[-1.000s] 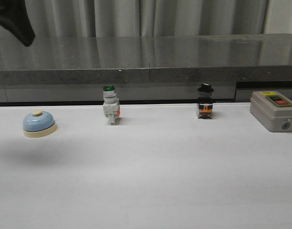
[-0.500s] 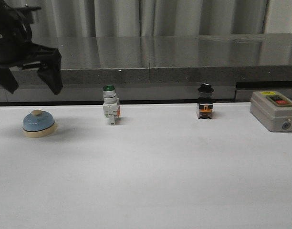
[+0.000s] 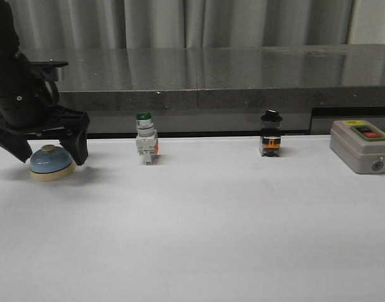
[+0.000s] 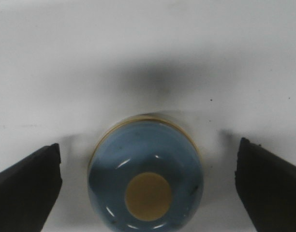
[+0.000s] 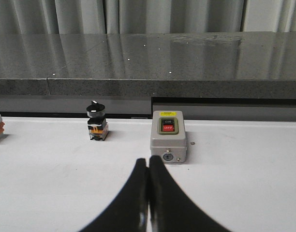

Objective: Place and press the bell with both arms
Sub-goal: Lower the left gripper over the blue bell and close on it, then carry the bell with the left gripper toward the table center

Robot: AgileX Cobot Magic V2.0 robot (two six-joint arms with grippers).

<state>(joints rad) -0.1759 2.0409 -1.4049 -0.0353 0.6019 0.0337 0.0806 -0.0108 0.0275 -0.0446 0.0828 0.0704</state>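
The light-blue bell (image 3: pixel 51 162) with its cream base and knob sits on the white table at the far left. My left gripper (image 3: pixel 49 151) is open and hangs tilted over it, one finger on each side of the dome, not touching. The left wrist view shows the bell (image 4: pixel 147 179) from above between the two spread fingers (image 4: pixel 27 186). My right gripper (image 5: pixel 148 166) is shut and empty, well above the table short of the grey box; it is out of the front view.
A green-capped white pushbutton (image 3: pixel 145 145) and a black-knobbed switch (image 3: pixel 270 135) stand along the table's back edge. The grey box with red and green buttons (image 3: pixel 362 146) sits at the far right, also in the right wrist view (image 5: pixel 168 140). A dark stone ledge (image 3: pixel 199 88) runs behind.
My left arm has come down from the upper left corner, and its open fingers now straddle the bell. The bell and the other things have not moved.
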